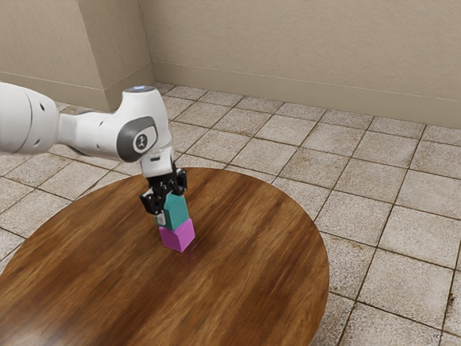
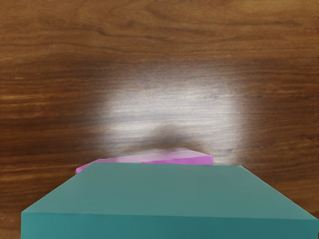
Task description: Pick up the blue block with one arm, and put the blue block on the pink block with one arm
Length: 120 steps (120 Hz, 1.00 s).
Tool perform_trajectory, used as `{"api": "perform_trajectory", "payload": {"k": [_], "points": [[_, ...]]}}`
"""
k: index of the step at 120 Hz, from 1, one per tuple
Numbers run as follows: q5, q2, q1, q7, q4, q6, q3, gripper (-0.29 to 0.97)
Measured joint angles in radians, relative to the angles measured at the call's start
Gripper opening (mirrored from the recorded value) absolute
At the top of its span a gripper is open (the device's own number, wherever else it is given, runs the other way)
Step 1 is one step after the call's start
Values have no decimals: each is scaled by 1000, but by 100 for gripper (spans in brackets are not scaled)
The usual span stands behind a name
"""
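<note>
Exterior view is showing the black claw (image 1: 166,194) clamping the teal-blue cube (image 1: 176,213), seemingly seated on the pink cube (image 1: 178,236), calling for a gentle, straight-up release.

Round wooden tabletop (image 1: 238,288) spread across the lower left of the frame, and the pink block (image 1: 177,236) sat on it, left of center.

the blue block (image 1: 175,209) (image 2: 164,199), a teal-toned cube, sits upright on top of the pink block (image 1: 177,235) (image 2: 149,159), touching it and turned a little askew to it. its upper part is clasped in the gripper (image 1: 167,200). the pink block, a magenta cube, rests flat on the table (image 1: 252,274), near the table's middle.
</note>
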Motion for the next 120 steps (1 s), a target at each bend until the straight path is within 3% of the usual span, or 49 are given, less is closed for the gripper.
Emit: {"api": "perform_trajectory", "payload": {"k": [32, 58, 81, 102, 120], "points": [[13, 25, 0, 11, 19, -15, 0, 55], [12, -3, 0, 16, 19, -29, -1, 63], [3, -227, 2, 14, -1, -135, -2, 66], [2, -524, 1, -49, -153, -259, -6, 67], [5, -560, 0, -138, -131, -330, 10, 68]]}}
